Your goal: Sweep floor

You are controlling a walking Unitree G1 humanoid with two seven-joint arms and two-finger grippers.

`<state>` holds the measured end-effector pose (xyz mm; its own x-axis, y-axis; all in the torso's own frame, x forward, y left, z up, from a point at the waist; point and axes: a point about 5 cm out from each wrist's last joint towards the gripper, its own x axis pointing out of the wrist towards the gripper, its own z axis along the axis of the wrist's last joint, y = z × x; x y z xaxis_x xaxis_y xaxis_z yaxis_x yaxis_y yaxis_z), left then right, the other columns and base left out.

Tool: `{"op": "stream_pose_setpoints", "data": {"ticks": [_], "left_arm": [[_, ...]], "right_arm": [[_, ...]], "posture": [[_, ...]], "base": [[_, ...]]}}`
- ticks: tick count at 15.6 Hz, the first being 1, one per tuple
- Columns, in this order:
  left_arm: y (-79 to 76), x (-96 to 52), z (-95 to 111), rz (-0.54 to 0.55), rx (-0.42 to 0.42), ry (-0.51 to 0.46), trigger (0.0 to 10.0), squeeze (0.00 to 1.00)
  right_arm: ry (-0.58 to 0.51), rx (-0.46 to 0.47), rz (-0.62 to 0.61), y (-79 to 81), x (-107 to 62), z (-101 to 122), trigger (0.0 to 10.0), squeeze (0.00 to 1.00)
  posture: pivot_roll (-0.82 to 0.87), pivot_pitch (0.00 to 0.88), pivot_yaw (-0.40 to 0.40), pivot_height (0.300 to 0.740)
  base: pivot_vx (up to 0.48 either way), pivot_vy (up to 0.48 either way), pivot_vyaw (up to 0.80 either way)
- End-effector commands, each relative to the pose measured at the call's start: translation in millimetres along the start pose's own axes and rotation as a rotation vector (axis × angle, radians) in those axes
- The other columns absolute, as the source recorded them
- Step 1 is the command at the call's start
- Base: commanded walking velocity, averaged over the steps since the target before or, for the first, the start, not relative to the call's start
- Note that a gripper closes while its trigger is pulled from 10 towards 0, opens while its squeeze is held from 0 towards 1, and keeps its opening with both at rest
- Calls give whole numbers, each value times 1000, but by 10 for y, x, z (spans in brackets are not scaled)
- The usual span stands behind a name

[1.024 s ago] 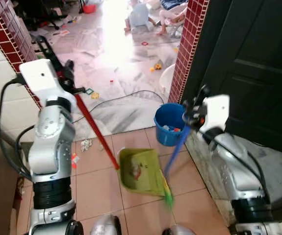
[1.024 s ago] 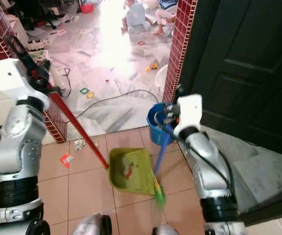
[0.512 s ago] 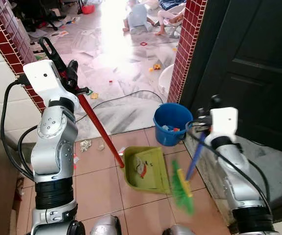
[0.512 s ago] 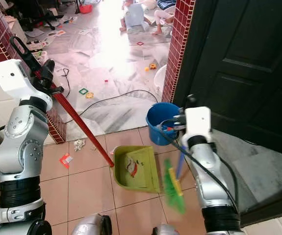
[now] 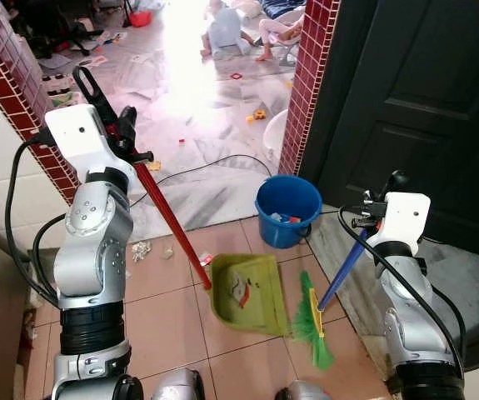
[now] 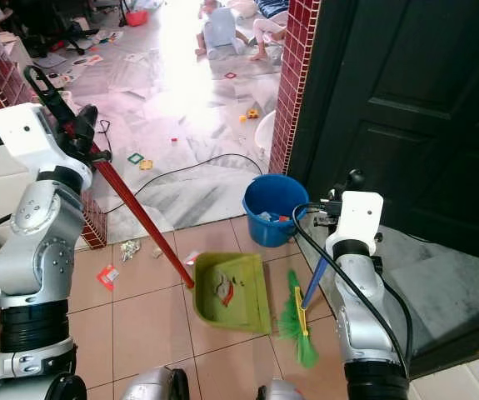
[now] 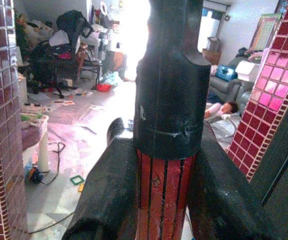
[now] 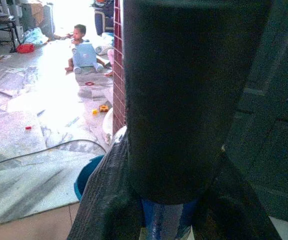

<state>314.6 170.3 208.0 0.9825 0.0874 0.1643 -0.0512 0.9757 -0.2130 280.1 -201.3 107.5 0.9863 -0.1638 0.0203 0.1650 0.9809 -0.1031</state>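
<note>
My left gripper (image 5: 111,122) is shut on the long red handle (image 5: 167,220) of a green dustpan (image 5: 260,310), which rests on the tan tiles with a bit of litter inside. My right gripper (image 5: 369,218) is shut on the blue handle (image 5: 344,265) of a small broom. Its green bristles (image 5: 312,322) touch the floor just right of the pan. The left wrist view shows the red handle (image 7: 162,200) between my black fingers (image 7: 108,200). In the right wrist view, the blue handle (image 8: 166,223) sits in the grip.
A blue bucket (image 5: 287,208) stands behind the pan by a red brick pillar (image 5: 305,83). A dark door (image 5: 422,100) closes the right side. Crumpled paper (image 5: 141,248) and a red scrap (image 6: 106,277) lie on the tiles at left. A black cable (image 5: 214,163) crosses the marble floor. People sit far back.
My right arm swung the broom rightward, so the bristles moved from the pan's front edge to the floor beside it. The left arm and dustpan stayed about the same.
</note>
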Motion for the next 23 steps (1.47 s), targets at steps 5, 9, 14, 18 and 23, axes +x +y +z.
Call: {"op": "stream_pose_setpoints", "data": {"ticks": [5,9,14,18,23], "left_arm": [[-9,118,358,-15,-28,-156,10000,0],[-97,198,503,-51,-55,-217,10000,0],[-199,253,457,-65,-75,-217,10000,0],[-207,322,519,-53,-55,-259,10000,0],[-221,344,513,-53,-57,-267,10000,0]], "right_arm": [[10,-55,-28,-51,48,-31,10000,0],[9,-74,-16,-40,71,-30,10000,0],[-3,-84,2,-3,137,-6,10000,0],[-6,-91,11,0,148,-7,10000,0],[-11,-96,11,-10,161,0,10000,0]], "posture": [[-107,0,60,740],[-109,0,60,740],[-120,0,55,740],[-125,0,53,740],[-124,0,49,740]], "base": [[0,0,0],[377,0,0],[480,0,0],[480,0,0],[480,0,0]]}}
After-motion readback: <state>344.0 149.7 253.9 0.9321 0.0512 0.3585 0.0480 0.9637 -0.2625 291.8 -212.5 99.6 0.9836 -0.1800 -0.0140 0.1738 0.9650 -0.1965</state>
